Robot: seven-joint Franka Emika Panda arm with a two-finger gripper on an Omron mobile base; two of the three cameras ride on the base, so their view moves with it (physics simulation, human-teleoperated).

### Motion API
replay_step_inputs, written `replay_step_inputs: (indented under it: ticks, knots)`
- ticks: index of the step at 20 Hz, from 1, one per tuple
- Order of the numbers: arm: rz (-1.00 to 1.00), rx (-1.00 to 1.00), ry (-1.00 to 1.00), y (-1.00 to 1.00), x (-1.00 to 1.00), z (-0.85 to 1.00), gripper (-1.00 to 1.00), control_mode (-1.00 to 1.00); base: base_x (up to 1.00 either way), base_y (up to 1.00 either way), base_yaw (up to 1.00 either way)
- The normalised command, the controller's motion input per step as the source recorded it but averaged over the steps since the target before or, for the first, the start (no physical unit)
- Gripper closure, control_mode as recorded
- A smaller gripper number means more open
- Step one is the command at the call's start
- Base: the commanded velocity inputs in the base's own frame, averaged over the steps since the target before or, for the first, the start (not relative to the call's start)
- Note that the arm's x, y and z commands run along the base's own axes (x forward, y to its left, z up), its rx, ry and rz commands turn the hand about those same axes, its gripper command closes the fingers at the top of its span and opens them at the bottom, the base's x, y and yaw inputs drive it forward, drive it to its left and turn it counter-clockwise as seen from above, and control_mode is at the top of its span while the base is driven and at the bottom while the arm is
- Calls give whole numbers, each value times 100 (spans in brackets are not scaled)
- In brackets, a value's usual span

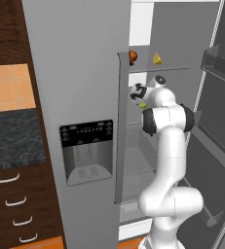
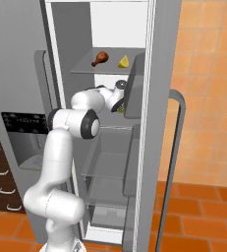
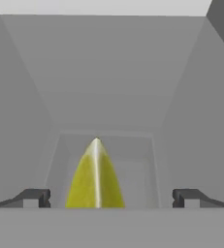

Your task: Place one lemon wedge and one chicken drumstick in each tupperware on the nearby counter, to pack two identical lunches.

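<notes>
Lemon wedge [image 3: 95,177] between open claw [image 3: 111,197] fingers, seemingly untouched

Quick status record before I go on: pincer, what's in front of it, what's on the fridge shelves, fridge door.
pincer: open, fingers wide apart, inside the fridge
lemon wedge: between the fingers, not gripped
upper shelf: chicken drumstick and second lemon wedge, apart
fridge door: right door open
counter: left of the fridge

The 2 base views flank the arm, sharing the open fridge [image 1: 182,34]; the hand view looks closely inside it.
</notes>
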Motion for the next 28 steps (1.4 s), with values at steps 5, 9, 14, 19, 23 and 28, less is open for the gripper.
replay_step_inputs:
  ticks: [5, 9, 14, 19, 23, 28]
  knots:
    - [0, 0, 0, 0, -10, -7, -100, -100, 0, 0, 0]
    - [0, 0, 0, 0, -24, -26, -100, -100, 0, 0, 0]
    - [0, 0, 0, 0, -4, -27, -100, -100, 0, 0, 0]
    - [0, 0, 0, 0, 0, -7, -100, -100, 0, 0, 0]
    - [0, 0, 0, 0, 0, -5, 100, -100, 0, 0, 0]
    - [0, 0, 3, 0, 0, 0, 100, -100, 0, 0, 0]
